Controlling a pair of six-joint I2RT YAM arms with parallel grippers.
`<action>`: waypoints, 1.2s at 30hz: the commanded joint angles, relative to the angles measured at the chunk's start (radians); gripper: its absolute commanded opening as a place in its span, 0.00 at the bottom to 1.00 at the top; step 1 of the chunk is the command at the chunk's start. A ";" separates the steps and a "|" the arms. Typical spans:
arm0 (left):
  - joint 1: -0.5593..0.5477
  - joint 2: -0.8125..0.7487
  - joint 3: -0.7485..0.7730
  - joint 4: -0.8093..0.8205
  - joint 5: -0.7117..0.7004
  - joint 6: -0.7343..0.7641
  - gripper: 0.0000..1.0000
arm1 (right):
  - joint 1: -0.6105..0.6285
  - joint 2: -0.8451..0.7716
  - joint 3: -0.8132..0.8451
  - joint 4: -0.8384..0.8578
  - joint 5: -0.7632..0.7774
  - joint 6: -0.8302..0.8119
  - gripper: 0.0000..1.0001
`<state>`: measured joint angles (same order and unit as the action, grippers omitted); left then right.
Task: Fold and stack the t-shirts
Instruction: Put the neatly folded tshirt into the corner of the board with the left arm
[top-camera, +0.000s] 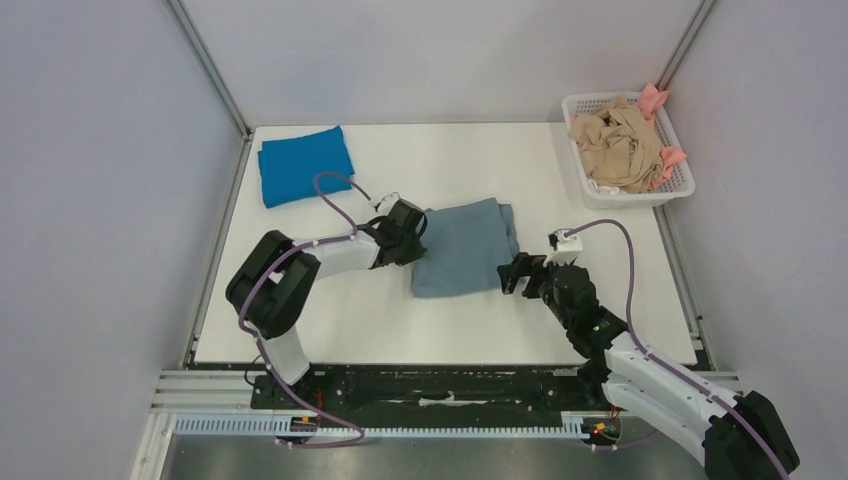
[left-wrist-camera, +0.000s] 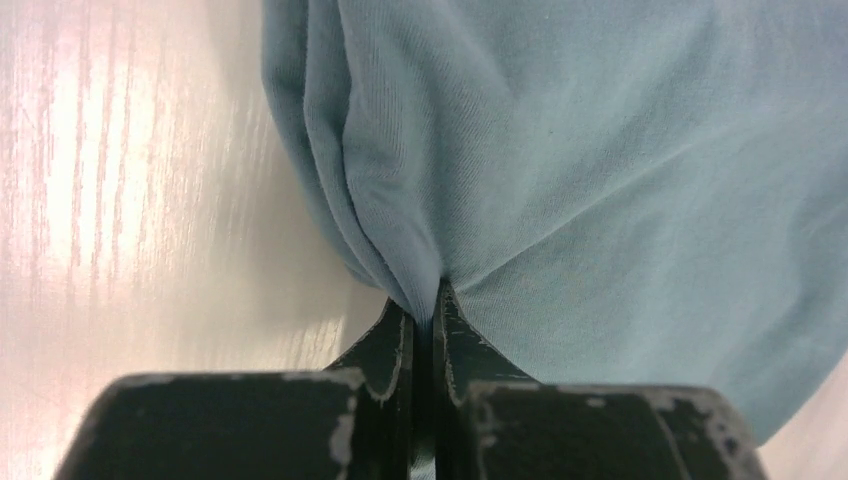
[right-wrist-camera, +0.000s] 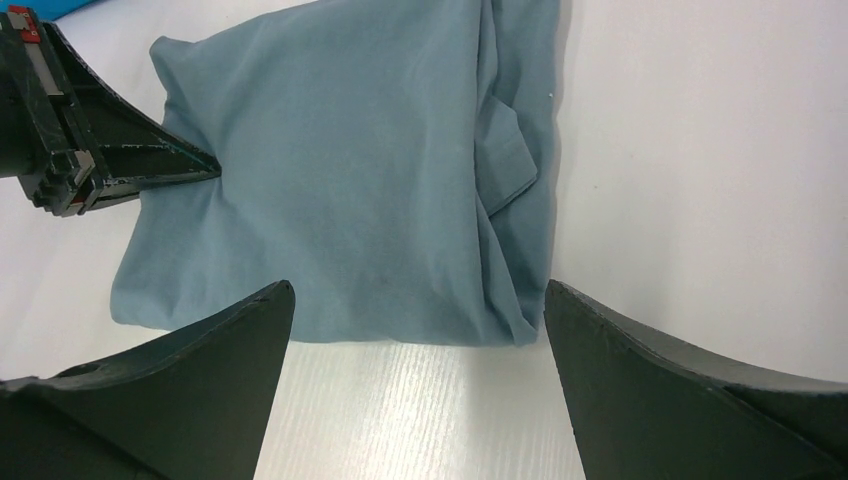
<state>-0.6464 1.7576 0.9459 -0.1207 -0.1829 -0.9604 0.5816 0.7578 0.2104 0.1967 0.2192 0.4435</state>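
Pinching the grey-blue t-shirt (top-camera: 465, 245), left pincer (left-wrist-camera: 432, 305) faces spread right pincer (right-wrist-camera: 417, 290); basket (top-camera: 640, 200) well apart.

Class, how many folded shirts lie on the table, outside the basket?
2. The bright blue shirt lies at the far left corner; the grey-blue shirt lies centrally, its edge pinched by the left gripper. None seems hidden.
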 joint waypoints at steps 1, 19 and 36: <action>-0.006 0.087 0.047 -0.215 -0.125 0.124 0.02 | 0.003 -0.016 0.014 -0.012 0.056 -0.030 0.98; 0.144 0.243 0.589 -0.273 -0.425 0.681 0.02 | 0.001 -0.009 0.035 -0.050 0.159 -0.117 0.98; 0.365 0.505 1.219 -0.477 -0.549 0.697 0.02 | 0.002 0.072 0.047 -0.028 0.231 -0.167 0.98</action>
<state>-0.3138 2.2410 2.0315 -0.5514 -0.6548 -0.2665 0.5816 0.8124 0.2119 0.1406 0.4126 0.2977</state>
